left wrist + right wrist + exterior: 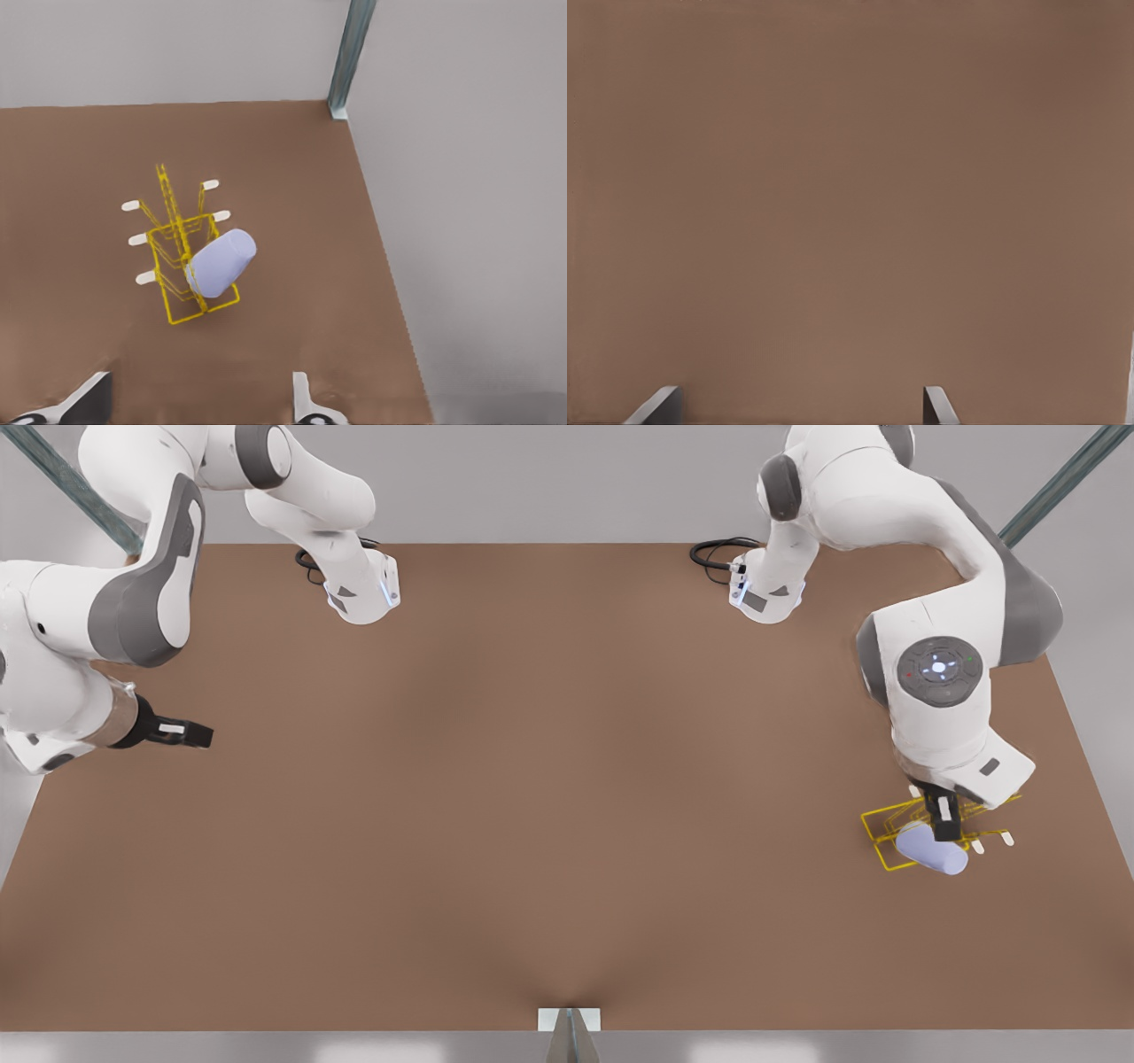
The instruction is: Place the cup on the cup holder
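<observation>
The lavender-blue cup lies tilted on a prong of the yellow wire cup holder, near the table's edge on the front view's right. My left gripper hovers over the holder, open, with its fingertips well clear of the cup and nothing between them. My right gripper waits open at the front view's left, over bare brown table.
The holder's white-tipped prongs stick out to both sides. A grey wall and a metal post stand just past the table corner by the holder. Both arm bases with cables sit at the far edge.
</observation>
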Controlling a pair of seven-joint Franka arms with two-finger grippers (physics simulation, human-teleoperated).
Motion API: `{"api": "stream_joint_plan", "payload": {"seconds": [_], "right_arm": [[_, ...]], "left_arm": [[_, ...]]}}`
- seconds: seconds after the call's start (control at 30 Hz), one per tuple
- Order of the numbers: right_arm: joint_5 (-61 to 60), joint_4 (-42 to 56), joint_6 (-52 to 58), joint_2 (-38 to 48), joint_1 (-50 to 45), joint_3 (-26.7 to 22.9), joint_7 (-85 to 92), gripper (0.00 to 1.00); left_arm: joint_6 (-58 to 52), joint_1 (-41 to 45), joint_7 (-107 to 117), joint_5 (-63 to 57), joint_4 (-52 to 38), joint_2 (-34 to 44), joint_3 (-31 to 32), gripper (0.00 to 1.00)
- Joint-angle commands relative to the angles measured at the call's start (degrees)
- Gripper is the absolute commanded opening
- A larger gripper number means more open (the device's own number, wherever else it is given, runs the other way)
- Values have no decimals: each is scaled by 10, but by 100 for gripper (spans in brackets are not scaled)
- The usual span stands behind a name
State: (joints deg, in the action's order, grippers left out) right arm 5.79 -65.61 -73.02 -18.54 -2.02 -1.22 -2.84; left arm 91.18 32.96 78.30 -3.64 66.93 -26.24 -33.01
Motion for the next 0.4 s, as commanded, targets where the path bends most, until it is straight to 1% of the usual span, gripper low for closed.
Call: {"api": "stream_joint_plan", "payload": {"seconds": [0.0, 0.03, 0.07, 0.1, 0.13, 0.17, 0.2, 0.27, 0.37], "right_arm": [[-4, 4, 10, 7, -40, 2, 3, 100], [3, 7, 16, 5, -58, 0, 17, 100], [3, 7, 17, 6, -52, -3, 76, 100], [4, 8, 23, 7, -51, -5, 77, 100], [2, 8, 36, 7, -50, -6, 77, 100], [2, 8, 37, 7, -52, -6, 76, 100], [3, 3, 36, 23, -52, -3, 74, 100], [1, -10, 36, 43, -52, -1, 73, 100], [1, -13, 37, 47, -52, -1, 73, 100]], "left_arm": [[-213, -274, -666, -67, 29, 80, 413, 100], [-62, -302, -629, -22, 193, 161, 449, 100], [-27, -292, -620, 28, 218, 168, 449, 100], [-93, -284, -619, 30, 161, 152, 448, 100], [-226, -284, -645, 28, 77, 118, 448, 100], [-271, -284, -767, 27, 53, 111, 445, 100], [-272, -279, -805, 26, 53, 111, 443, 100], [-260, -274, -787, 27, 50, 103, 441, 100], [-267, -279, -788, 26, 44, 99, 436, 100]]}}
